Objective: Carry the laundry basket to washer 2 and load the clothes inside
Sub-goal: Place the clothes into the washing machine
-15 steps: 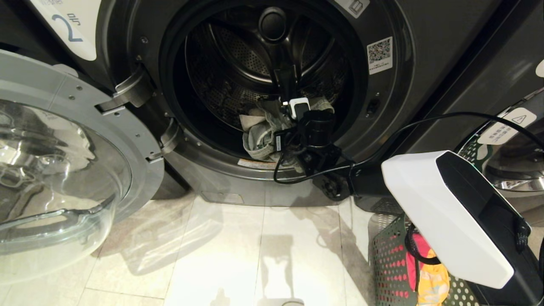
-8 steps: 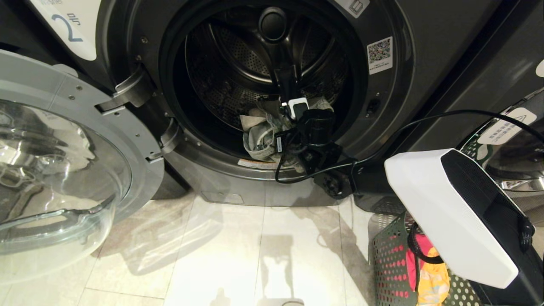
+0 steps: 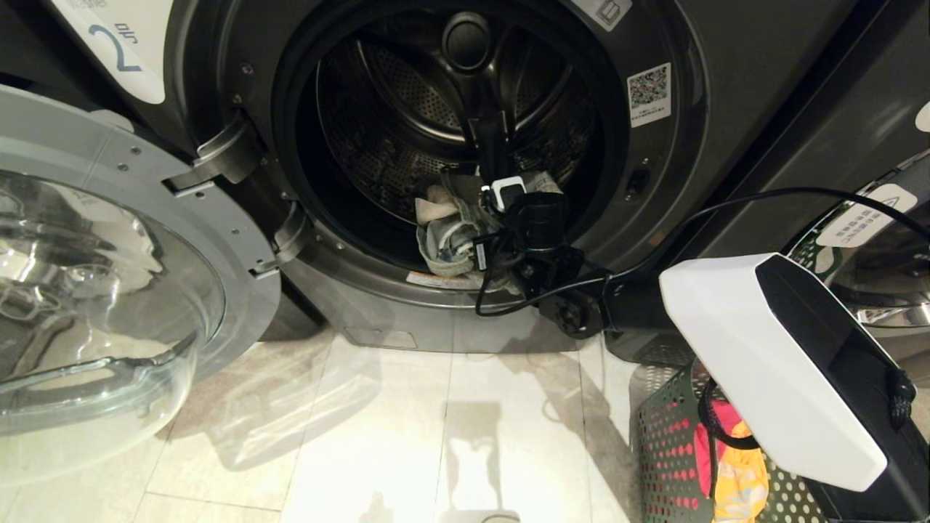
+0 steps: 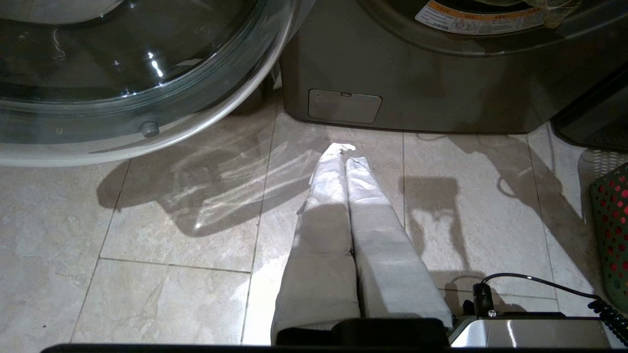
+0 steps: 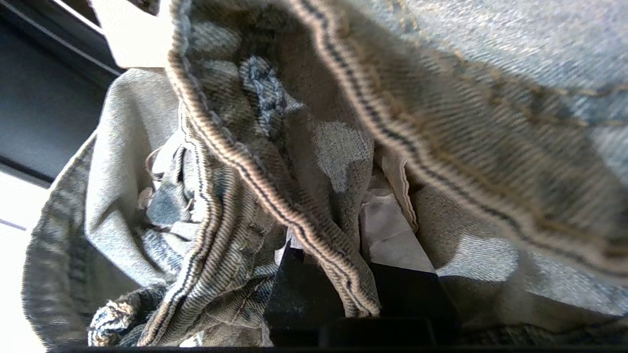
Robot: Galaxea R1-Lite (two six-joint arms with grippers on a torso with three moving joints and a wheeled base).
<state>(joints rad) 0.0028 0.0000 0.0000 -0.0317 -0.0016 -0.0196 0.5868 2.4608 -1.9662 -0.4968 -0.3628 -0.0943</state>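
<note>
Washer 2 (image 3: 726,87) stands with its glass door (image 3: 109,290) swung open to the left and its drum (image 3: 407,109) exposed. My right gripper (image 3: 476,218) reaches into the drum mouth, slightly open at a faded denim garment (image 3: 443,236). In the right wrist view a denim seam (image 5: 274,196) runs between the fingers (image 5: 392,240). The green laundry basket (image 3: 665,443) stands on the floor at lower right, holding a red garment (image 3: 719,420) and an orange-yellow one (image 3: 741,479). My left gripper (image 4: 345,154) hangs shut and empty over the tiles.
The open door takes up the left side of the floor. Another machine's chrome-rimmed door (image 3: 883,314) is at the right, behind the basket. My right arm's white elbow cover (image 3: 770,370) hides part of the basket. Pale floor tiles (image 3: 450,436) lie before the washer.
My right wrist has tipped a little and the denim bundle has shifted slightly downward in the drum mouth. The left arm has not moved.
</note>
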